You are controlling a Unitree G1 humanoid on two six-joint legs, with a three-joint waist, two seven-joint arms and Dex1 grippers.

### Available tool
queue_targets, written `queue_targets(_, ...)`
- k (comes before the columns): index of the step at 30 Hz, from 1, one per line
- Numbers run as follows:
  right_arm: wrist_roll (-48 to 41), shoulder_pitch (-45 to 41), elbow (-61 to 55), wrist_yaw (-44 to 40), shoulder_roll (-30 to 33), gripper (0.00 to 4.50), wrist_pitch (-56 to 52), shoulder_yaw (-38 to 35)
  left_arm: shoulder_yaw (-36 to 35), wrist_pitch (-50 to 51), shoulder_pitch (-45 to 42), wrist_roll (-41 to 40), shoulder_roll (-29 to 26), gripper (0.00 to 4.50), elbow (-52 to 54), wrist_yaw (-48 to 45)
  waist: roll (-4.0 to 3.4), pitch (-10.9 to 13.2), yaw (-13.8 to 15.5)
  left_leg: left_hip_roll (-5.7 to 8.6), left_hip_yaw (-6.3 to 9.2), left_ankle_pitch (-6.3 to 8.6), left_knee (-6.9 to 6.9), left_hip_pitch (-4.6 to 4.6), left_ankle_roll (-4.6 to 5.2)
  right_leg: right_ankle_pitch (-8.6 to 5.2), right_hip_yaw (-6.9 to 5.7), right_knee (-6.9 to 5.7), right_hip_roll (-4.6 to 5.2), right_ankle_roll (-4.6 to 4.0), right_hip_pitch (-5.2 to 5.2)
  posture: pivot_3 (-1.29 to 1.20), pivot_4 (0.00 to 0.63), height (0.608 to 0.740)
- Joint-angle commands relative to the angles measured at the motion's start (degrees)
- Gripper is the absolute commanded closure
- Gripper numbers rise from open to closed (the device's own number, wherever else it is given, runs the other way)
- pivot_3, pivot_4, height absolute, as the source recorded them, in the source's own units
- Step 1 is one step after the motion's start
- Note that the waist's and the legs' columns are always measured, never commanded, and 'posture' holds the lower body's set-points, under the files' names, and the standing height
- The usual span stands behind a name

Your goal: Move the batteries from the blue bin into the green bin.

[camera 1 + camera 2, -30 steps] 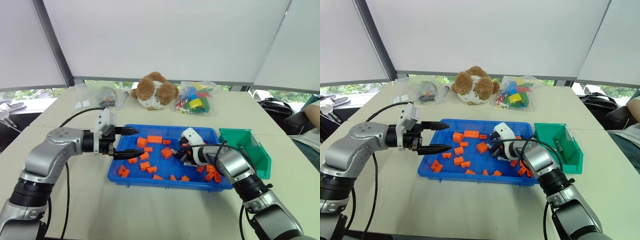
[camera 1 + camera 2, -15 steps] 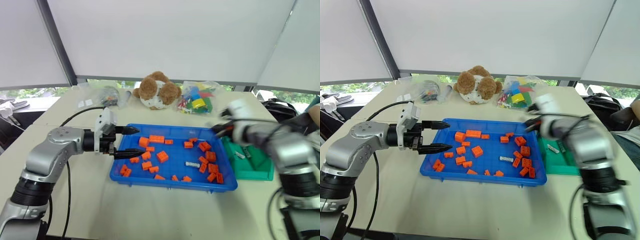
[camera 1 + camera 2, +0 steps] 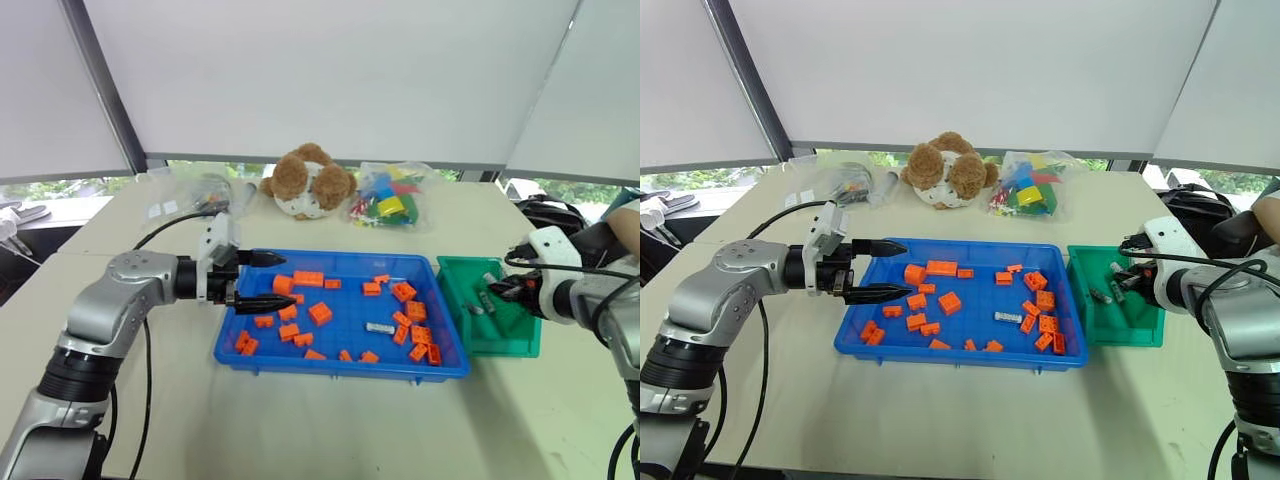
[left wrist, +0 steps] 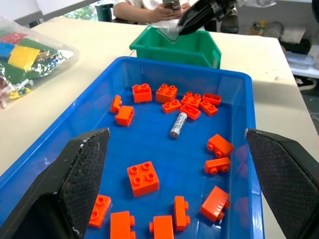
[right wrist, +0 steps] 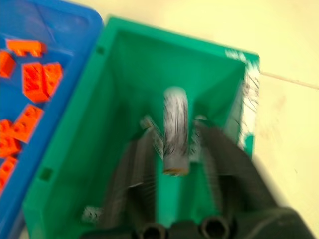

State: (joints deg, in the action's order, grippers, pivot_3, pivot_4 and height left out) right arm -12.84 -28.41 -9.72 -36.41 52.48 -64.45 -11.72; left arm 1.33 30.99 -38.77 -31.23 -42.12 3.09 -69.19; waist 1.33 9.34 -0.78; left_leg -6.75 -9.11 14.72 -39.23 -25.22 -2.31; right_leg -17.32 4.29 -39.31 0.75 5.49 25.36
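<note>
Between the parted fingers of the right gripper [image 5: 174,199], a battery [image 5: 175,130] hangs over the green bin [image 5: 114,99], the arm reaching in over the desk from the right. Left gripper [image 3: 262,279], fingers apart, hovers level over the blue bin's [image 3: 330,360] left end; another battery [image 3: 380,327] lies among orange bricks [image 3: 320,312].

- right wrist view: the right gripper [image 5: 174,199] and the battery [image 5: 175,130] between its fingers are smeared by blur, so whether the fingers touch it cannot be told.
- the green bin [image 5: 124,89] has its floor partly hidden behind those fingers; a pale scrap at seven o'clock of them is too blurred to name.
- left wrist view: a person [image 4: 149,9] at twelve o'clock is cut off by the edge.
- head views: the clear bag [image 3: 845,183] at ten o'clock of the blue bin [image 3: 955,360] holds contents too small to tell.
</note>
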Motion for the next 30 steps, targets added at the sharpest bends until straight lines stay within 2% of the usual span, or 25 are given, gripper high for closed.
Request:
queue_targets(1, -1.35, -2.90, -1.85, -0.71, 1.91, 0.89, 0.79, -0.67, -0.63, -0.75, -1.18, 0.04, -0.16, 0.00, 0.74, -0.55, 0.00, 0.00, 0.04, 0.00, 0.00, 0.00, 0.00, 0.00, 0.00, 0.00, 0.00, 0.00, 0.00, 0.00, 0.00, 0.00, 0.150, 0.710)
queue_targets(2, -1.80, -4.09, -2.19, -0.93, 1.93, 0.38, 0.60, -0.36, -0.65, -0.73, -1.13, 0.06, -0.17, 0.00, 0.86, -0.57, 0.00, 0.00, 0.03, 0.00, 0.00, 0.00, -0.01, 0.00, 0.00, 0.00, 0.00, 0.00, 0.00, 0.00, 0.00, 0.00, 0.150, 0.710)
queue_targets(3, -2.17, -4.92, -2.39, -1.04, 1.93, 0.05, 0.45, -0.14, -0.67, -0.70, -1.09, 0.09, -0.16, 0.00, 0.95, -0.58, 0.00, 0.00, 0.00, 0.00, 0.00, 0.00, -0.01, 0.00, 0.00, 0.00, 0.00, 0.00, 0.00, 0.00, 0.00, 0.00, 0.150, 0.710)
queue_targets(6, -4.88, -8.39, -4.53, -3.52, 1.27, 0.05, 0.86, 1.86, -0.69, -0.66, -1.11, 0.17, -0.15, 0.00, 0.99, -0.66, 0.00, 0.00, 0.00, 0.00, 0.00, 0.00, -0.01, 0.00, 0.00, 0.00, 0.00, 0.00, 0.00, 0.00, 0.01, 0.00, 0.150, 0.710)
queue_targets(10, -7.02, -9.57, -7.45, -11.70, 0.52, 0.05, 6.39, 11.90, -0.37, -0.99, -1.80, 0.61, 0.13, 0.00, 0.26, -0.96, 0.00, 0.00, -0.11, -0.01, 0.02, 0.00, 0.01, 0.00, 0.01, 0.00, -0.01, -0.01, -0.02, 0.00, 0.01, 0.00, 0.150, 0.710)
queue_targets(17, -3.31, -10.12, -0.55, -18.23, -3.01, 0.05, 16.01, 25.46, -0.72, -0.69, -1.79, 0.73, -0.01, 0.00, 0.80, -0.79, 0.00, 0.00, 0.15, 0.00, 0.03, 0.01, -0.06, -0.04, 0.02, 0.00, -0.02, 0.00, 0.00, 0.00, 0.00, 0.00, 0.150, 0.710)
queue_targets(23, 1.45, -12.41, 9.96, -22.42, -5.98, 0.05, 23.64, 31.64, -1.34, -0.10, -1.05, 0.44, -0.70, 0.00, 1.97, -0.31, 0.00, 0.00, 0.03, 0.00, 0.03, 0.00, -0.06, -0.04, 0.01, 0.00, -0.02, -0.02, -0.01, 0.00, 0.01, 0.00, 0.150, 0.710)
queue_targets(28, 4.74, -13.86, 17.61, -24.16, -9.18, 0.05, 28.04, 33.62, -1.72, 0.30, -0.34, 0.12, -1.16, 0.00, 2.99, 0.04, 0.00, 0.00, -0.01, 0.00, 0.02, 0.00, -0.06, -0.03, 0.00, 0.00, -0.02, -0.03, -0.01, 0.00, 0.01, 0.00, 0.150, 0.710)
queue_targets(30, 5.52, -14.11, 18.94, -24.50, -10.03, 0.56, 29.01, 33.56, -1.87, 0.44, -0.05, 0.00, -1.32, 0.00, 3.40, 0.20, 0.00, 0.00, 0.01, 0.00, 0.02, -0.01, -0.06, -0.03, 0.00, 0.00, -0.02, -0.04, -0.01, 0.00, 0.01, 0.00, 0.150, 0.710)
